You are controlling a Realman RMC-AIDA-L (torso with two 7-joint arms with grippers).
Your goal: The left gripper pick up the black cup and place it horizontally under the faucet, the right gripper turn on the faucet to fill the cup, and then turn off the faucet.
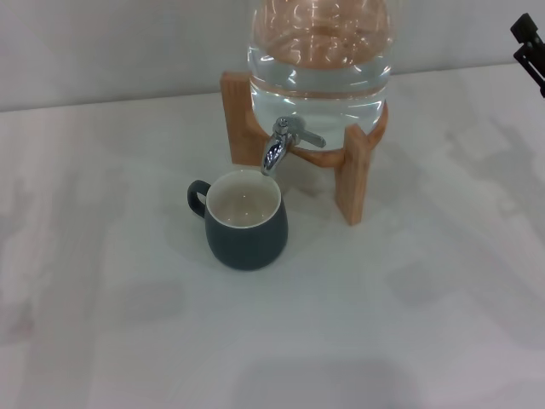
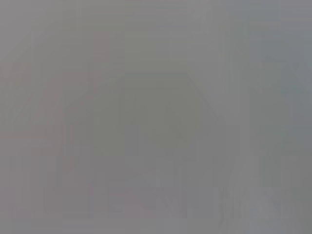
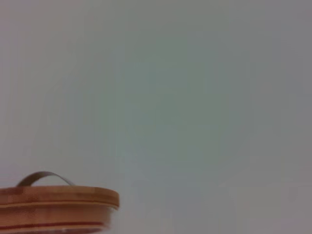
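Note:
The black cup (image 1: 245,218) stands upright on the white table, its cream inside showing and its loop handle pointing left. Its rim sits just under the spout of the chrome faucet (image 1: 283,144), whose thin lever points right. The faucet is on a clear glass water jar (image 1: 319,64) in a wooden stand (image 1: 353,175). No water stream shows. Only a black tip of the right gripper (image 1: 530,41) shows at the far right edge of the head view, high and well away from the faucet. The left gripper is out of view. The left wrist view shows only blank grey.
The white table (image 1: 128,324) spreads out in front of and to both sides of the cup. A grey wall stands behind the jar. The right wrist view shows the jar's wooden lid (image 3: 56,207) with a thin metal handle against the wall.

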